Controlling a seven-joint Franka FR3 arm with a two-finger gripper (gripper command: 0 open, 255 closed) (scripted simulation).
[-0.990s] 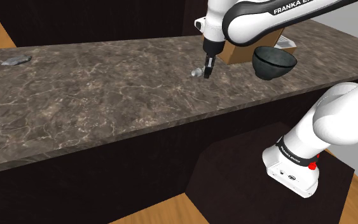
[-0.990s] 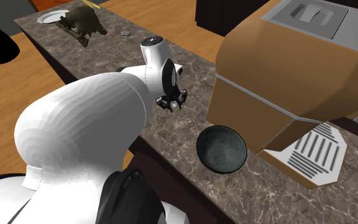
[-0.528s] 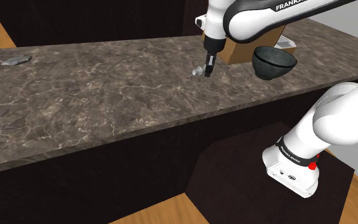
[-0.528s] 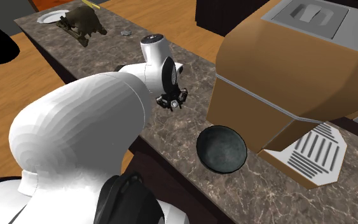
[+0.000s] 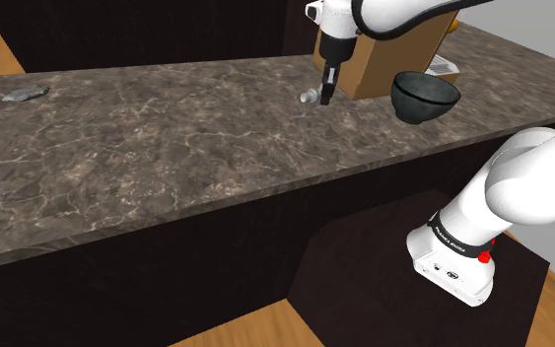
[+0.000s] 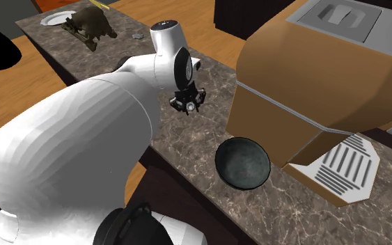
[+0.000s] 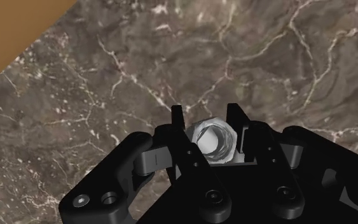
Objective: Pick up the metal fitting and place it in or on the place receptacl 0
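Over the dark marbled counter (image 5: 167, 138) the gripper (image 5: 326, 97) hangs pointing down; its fingers are drawn close and clasp the fitting (image 7: 213, 141), a silvery hex piece, from both sides; in the shoulder view the fitting juts from the fingertips toward the left; a dark bowl (image 5: 425, 96) sits on the counter to that view's right, just beside a brown machine (image 6: 306, 76).

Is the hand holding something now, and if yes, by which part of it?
Yes. The hand holds the silver metal fitting: its two black fingers clasp the nut-shaped body from two opposite sides.
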